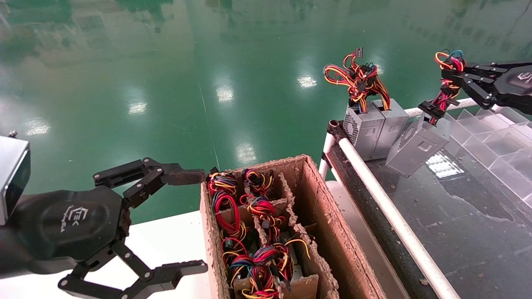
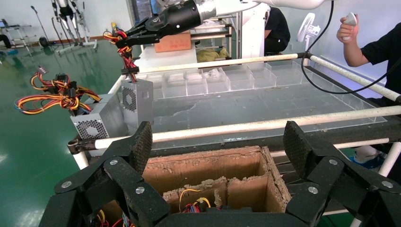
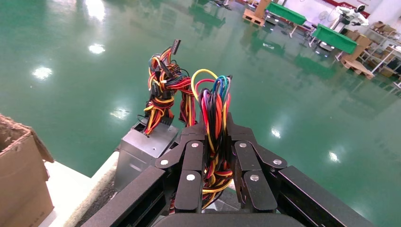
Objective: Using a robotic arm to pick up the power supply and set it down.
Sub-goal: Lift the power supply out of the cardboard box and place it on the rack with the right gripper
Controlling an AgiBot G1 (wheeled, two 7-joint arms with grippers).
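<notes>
Your robotic arm (image 1: 505, 85) reaches in from the right, gripper (image 1: 451, 70) clamped on the wire bundle (image 3: 215, 123). The power supply (image 1: 417, 145) hangs tilted over the table (image 1: 457, 232), beside two upright units (image 1: 374, 126).

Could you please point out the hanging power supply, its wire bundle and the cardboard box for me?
power supply (image 1: 417, 147), head view, on its slotted grey side.
wire bundle (image 3: 215, 111), right wrist view, on the wires above the hand's fingers.
cardboard box (image 1: 328, 224), head view, on its inner right wall.

Head camera high above cardboard box (image 1: 291, 224); wrist cameras close behind each hand, sharing the glass table (image 2: 265, 101).
</notes>
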